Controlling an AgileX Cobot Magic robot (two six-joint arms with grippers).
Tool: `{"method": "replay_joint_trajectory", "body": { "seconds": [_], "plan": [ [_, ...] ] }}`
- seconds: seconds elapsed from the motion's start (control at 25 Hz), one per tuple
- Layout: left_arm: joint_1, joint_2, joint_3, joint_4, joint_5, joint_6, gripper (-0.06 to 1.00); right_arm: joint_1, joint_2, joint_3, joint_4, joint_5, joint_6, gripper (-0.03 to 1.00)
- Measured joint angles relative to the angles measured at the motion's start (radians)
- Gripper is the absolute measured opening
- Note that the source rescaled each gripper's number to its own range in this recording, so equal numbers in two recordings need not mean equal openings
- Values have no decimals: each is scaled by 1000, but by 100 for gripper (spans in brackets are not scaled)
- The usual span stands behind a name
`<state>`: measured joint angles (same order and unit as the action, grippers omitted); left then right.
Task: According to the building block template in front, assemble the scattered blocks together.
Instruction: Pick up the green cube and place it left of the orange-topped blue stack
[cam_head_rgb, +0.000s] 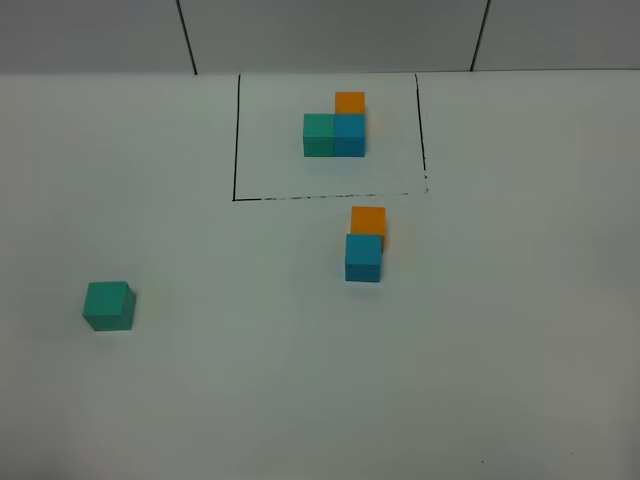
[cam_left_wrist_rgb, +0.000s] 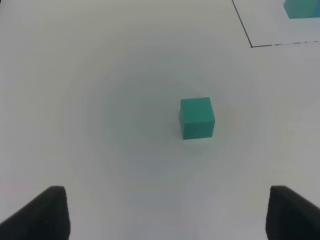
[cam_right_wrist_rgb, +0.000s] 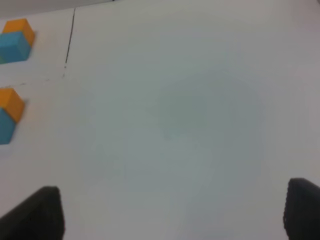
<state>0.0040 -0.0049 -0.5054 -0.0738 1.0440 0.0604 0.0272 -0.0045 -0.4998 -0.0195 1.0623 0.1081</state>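
The template (cam_head_rgb: 335, 128) is a teal, blue and orange cube cluster inside a thin black drawn frame (cam_head_rgb: 236, 140) at the back. The loose orange cube (cam_head_rgb: 368, 222) and the loose blue cube (cam_head_rgb: 364, 258) sit touching just in front of the frame; both also show in the right wrist view (cam_right_wrist_rgb: 11, 102), (cam_right_wrist_rgb: 5, 127). The loose teal cube (cam_head_rgb: 108, 305) stands alone at the front left. My left gripper (cam_left_wrist_rgb: 165, 215) is open and empty, with the teal cube (cam_left_wrist_rgb: 197, 117) ahead of it, apart. My right gripper (cam_right_wrist_rgb: 172, 215) is open and empty, to the right of the pair.
The white table (cam_head_rgb: 500, 350) carries all the cubes. A grey wall (cam_head_rgb: 320, 30) runs behind the table's far edge. Neither arm shows in the exterior high view. A corner of the black frame (cam_left_wrist_rgb: 250, 45) shows in the left wrist view.
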Motion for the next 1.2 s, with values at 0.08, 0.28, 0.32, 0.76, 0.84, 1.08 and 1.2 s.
{"method": "replay_joint_trajectory", "body": {
  "seconds": [0.08,0.28,0.32,0.76,0.84,1.08,1.2],
  "plan": [
    [0,0,0,0,0,0,76,0,0,0,0,0,0,77],
    [0,0,0,0,0,0,76,0,0,0,0,0,0,77],
    [0,0,0,0,0,0,76,0,0,0,0,0,0,77],
    [0,0,0,0,0,0,76,0,0,0,0,0,-1,77],
    [0,0,0,0,0,0,76,0,0,0,0,0,-1,77],
    [0,0,0,0,0,0,76,0,0,0,0,0,-1,77],
    [0,0,0,0,0,0,76,0,0,0,0,0,-1,77]
  ]
}}
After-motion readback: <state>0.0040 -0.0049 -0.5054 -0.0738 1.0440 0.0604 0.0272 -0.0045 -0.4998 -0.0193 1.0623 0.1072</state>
